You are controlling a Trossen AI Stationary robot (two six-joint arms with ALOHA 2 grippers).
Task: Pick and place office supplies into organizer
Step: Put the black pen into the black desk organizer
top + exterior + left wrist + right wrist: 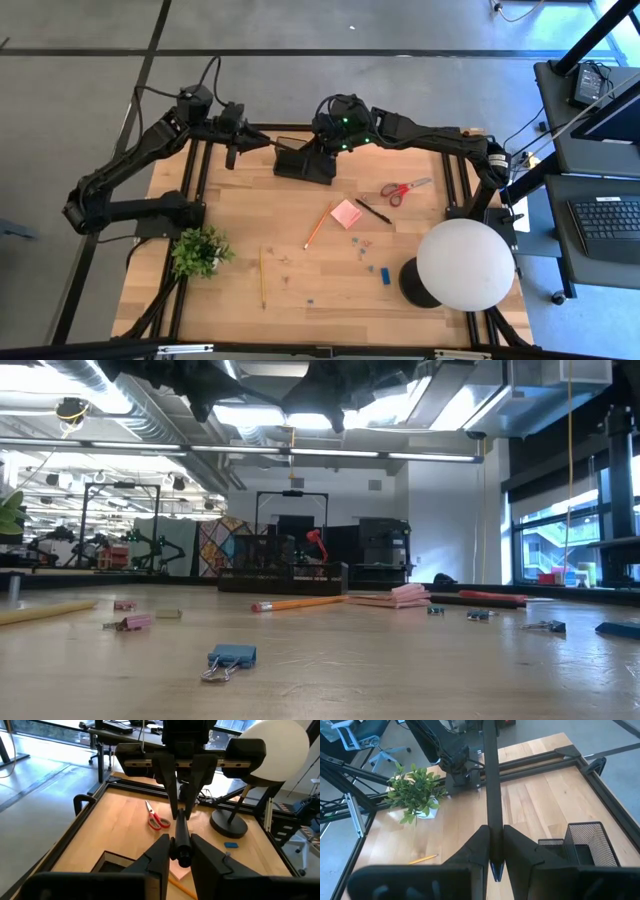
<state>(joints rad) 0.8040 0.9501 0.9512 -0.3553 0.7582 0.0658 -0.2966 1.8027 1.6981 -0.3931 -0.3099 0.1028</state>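
I have a black pen (pixel 181 837) pinched at both ends, left gripper (pixel 236 139) and right gripper (pixel 322 140) each clamping it, above the mesh organizer (pixel 303 160) at the tabletop's far edge. I should confirm one grip is firm before releasing the other, then lower the tip into the cup.

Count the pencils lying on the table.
2. An orange pencil lies beside the pink sticky-note pad; a yellow pencil lies near the potted plant. Others could be hidden inside the organizer.

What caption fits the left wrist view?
Both grippers, left and right, hold one black pen end to end above the table.
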